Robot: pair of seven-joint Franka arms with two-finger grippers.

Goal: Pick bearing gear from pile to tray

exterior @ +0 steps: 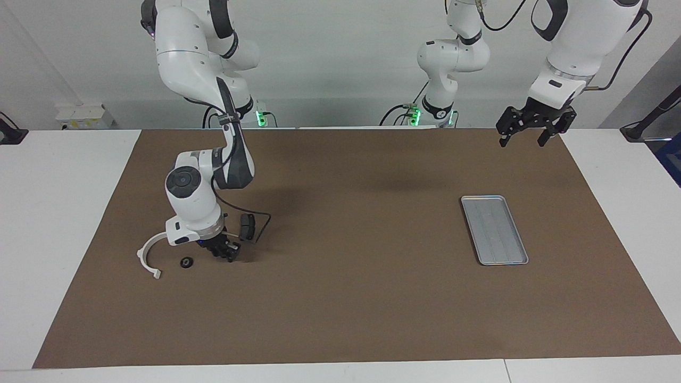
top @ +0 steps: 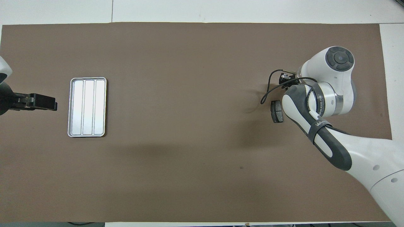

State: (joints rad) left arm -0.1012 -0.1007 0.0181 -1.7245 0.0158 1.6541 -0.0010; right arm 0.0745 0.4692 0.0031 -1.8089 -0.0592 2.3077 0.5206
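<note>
At the right arm's end of the table lies the pile: a white curved arc, a small black round piece just beside it, and a dark grey brake pad nearer to the robots. The right gripper is down at the mat among them, beside the round piece on the side toward the tray. Its fingers are half open and still closing, but whether anything is between them I cannot tell; the wrist hides whatever sits beneath it in both views.

That small round piece looks the likeliest bearing gear, and it lies untouched toward the arc from the gripper, a short sideways shift away. Being round, it offers no long axis to line up with.

The silver tray sits well apart, toward the left arm's end. The left gripper waits raised over the mat's edge by the tray, jaws wide and holding nothing.

Lettering on the right forearm's strap is too small to read reliably.
</note>
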